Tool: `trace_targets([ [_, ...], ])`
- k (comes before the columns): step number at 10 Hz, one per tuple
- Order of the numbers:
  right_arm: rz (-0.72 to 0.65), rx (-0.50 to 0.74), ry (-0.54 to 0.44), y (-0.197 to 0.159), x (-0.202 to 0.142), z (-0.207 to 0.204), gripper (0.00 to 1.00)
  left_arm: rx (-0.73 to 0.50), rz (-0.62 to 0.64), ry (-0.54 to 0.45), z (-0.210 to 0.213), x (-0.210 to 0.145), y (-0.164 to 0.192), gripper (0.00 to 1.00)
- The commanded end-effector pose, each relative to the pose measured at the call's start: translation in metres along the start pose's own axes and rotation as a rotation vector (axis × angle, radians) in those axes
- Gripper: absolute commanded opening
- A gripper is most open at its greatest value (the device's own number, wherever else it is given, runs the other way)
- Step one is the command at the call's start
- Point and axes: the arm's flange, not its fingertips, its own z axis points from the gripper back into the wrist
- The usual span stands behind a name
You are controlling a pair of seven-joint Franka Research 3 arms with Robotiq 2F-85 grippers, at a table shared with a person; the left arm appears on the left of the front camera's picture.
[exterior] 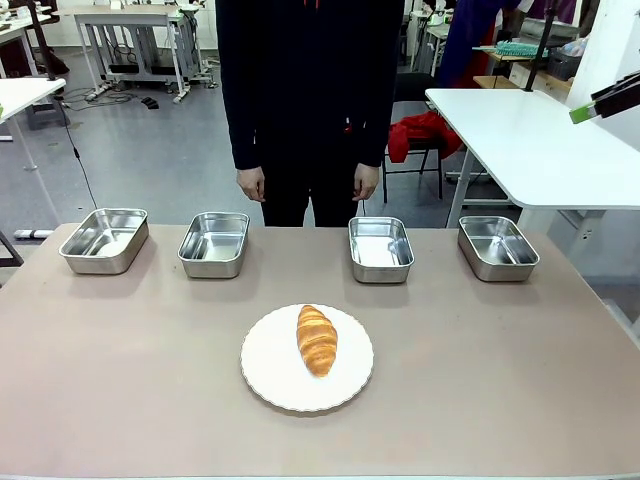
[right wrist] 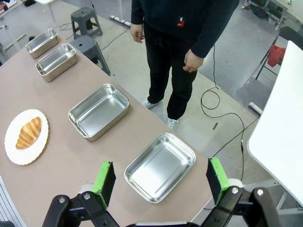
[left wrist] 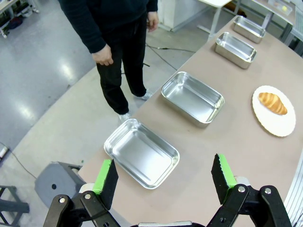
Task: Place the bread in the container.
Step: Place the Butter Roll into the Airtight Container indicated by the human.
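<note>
The bread (exterior: 317, 340) is lying on the white plate (exterior: 280, 388) at mid-counter (exterior: 120, 390), well apart from four identical containers (exterior: 210, 268). Left end effector (left wrist: 163, 168) and right end effector (right wrist: 159, 171) are hanging released and empty, with the picture edge cutting off their bases.

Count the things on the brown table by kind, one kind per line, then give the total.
Steel pans: 4
White plate: 1
Croissant: 1
Total: 6
</note>
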Motion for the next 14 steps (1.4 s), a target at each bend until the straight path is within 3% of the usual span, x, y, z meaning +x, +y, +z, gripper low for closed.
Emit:
trace_targets([
  [1, -0.003, -0.001, -0.004, -0.0001, 0.0002, 0.0007, 1.00, -0.002, -0.013, -0.001, -0.0002, 0.0009, -0.0001, 1.00],
  [14, -0.003, -0.001, -0.004, -0.0001, 0.0002, 0.0007, 1.00, -0.002, -0.013, -0.001, -0.0002, 0.0009, -0.0001, 1.00],
])
